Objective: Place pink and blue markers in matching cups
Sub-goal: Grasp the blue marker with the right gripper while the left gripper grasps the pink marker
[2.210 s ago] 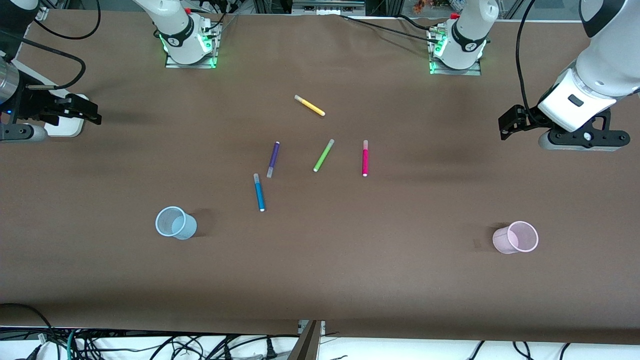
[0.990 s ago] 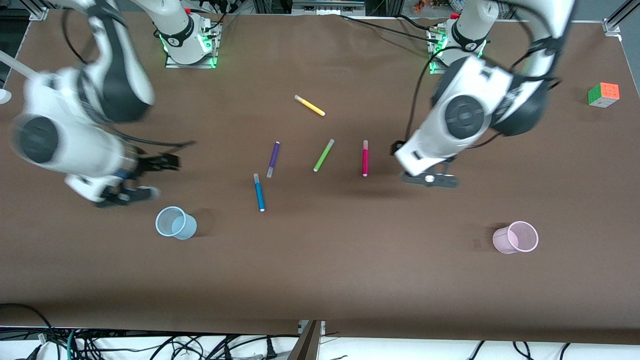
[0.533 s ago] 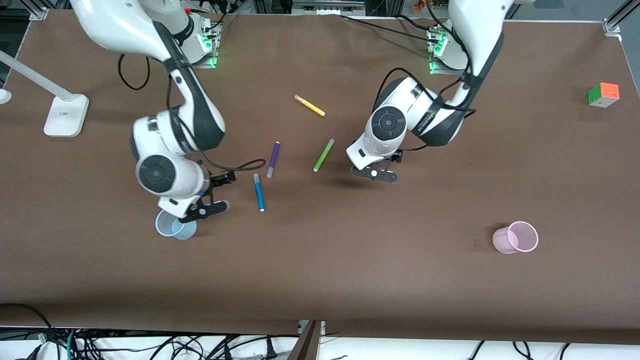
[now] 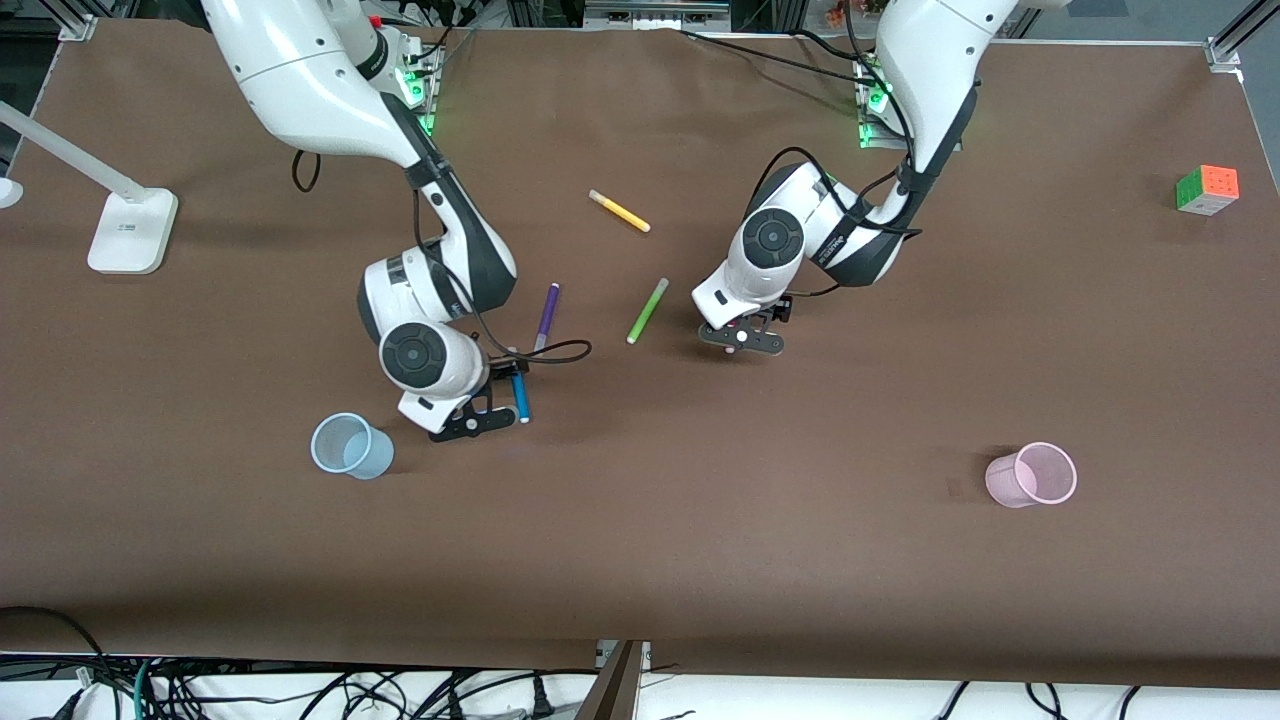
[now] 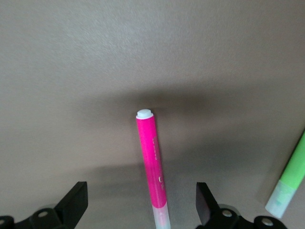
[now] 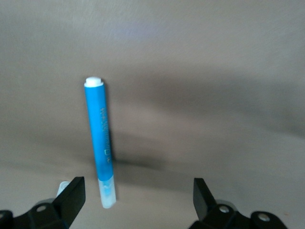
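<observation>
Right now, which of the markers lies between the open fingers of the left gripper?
The pink marker. In the left wrist view it lies between the left gripper's fingers; the green marker lies outside them.

left hand (image 5: pixel 138 206): low, fingers spread | right hand (image 6: pixel 138 202): low, fingers spread

Pink marker (image 5: pixel 153 164) hidden under left end effector (image 4: pixel 741 338) in front view.

My right gripper (image 6: pixel 138 198) hangs over the brown table (image 6: pixel 214 57) with its black fingers (image 6: pixel 71 193) spread wide, the blue marker (image 6: pixel 101 138) lying flat between them, nearer one finger, touching neither.
</observation>
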`<action>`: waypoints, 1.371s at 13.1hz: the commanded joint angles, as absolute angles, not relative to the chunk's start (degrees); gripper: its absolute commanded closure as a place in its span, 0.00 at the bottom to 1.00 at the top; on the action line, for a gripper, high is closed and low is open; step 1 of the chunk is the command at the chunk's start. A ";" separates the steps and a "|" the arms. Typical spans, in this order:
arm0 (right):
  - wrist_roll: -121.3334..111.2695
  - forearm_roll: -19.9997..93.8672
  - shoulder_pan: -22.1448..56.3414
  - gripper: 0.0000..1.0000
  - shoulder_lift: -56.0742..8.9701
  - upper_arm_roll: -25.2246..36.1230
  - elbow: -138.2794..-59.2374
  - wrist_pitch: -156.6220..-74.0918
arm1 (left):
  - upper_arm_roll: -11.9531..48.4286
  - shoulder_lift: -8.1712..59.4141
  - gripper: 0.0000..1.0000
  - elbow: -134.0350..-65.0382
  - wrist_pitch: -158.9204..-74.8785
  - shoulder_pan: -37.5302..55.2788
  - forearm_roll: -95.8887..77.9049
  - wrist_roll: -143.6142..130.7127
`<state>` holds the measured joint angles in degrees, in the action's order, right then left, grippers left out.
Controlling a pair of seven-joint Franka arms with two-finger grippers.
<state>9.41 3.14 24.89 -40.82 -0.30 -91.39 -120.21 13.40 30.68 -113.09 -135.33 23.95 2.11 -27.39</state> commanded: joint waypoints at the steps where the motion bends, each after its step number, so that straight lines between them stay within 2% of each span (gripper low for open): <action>1: 10.37 4.04 25.84 0.00 -39.64 -0.18 -94.39 -121.99 | 12.92 32.52 0.22 -113.20 -137.28 24.87 3.16 -28.48; 2: 10.37 4.04 26.45 0.03 -39.64 -0.18 -94.74 -122.25 | 12.83 32.61 0.41 -113.20 -137.29 25.05 3.16 -28.48; 3: 10.37 4.04 26.80 0.13 -39.64 -0.18 -95.09 -122.43 | 12.83 32.52 0.63 -113.20 -136.94 25.14 3.16 -28.39; 4: 10.37 4.04 27.15 0.21 -39.64 -0.18 -95.53 -123.13 | 12.83 32.43 0.79 -113.20 -136.93 25.14 3.16 -28.39; 6: 10.28 4.04 27.42 0.32 -39.64 -0.18 -97.28 -125.76 | 12.83 32.26 1.00 -113.20 -136.15 25.22 3.16 -28.39; 7: 10.28 3.96 27.77 0.38 -39.64 -0.09 -97.99 -127.08 | 12.83 32.08 1.00 -113.03 -135.19 25.14 3.16 -27.78; 10: 10.28 3.96 27.86 0.89 -39.64 -0.09 -98.44 -127.88 | 12.66 31.03 1.00 -112.15 -131.41 24.96 3.25 -25.86; 11: 10.28 3.96 27.86 1.00 -39.46 -0.09 -98.35 -127.79 | 12.31 30.42 1.00 -110.67 -128.79 24.44 3.25 -22.71; 13: 9.50 3.96 27.69 1.00 -38.59 0.00 -97.82 -127.27 | 11.95 29.80 1.00 -104.28 -116.26 22.42 3.34 -16.55; 16: 5.39 3.17 26.99 1.00 -34.64 1.57 -96.60 -125.70 | 11.95 30.67 1.00 -89.61 -94.98 19.87 12.80 -9.08; 18: -5.47 3.08 26.46 1.00 -33.66 5.95 -91.87 -117.64 | 11.87 31.81 1.00 -85.35 -87.92 17.94 21.49 -1.53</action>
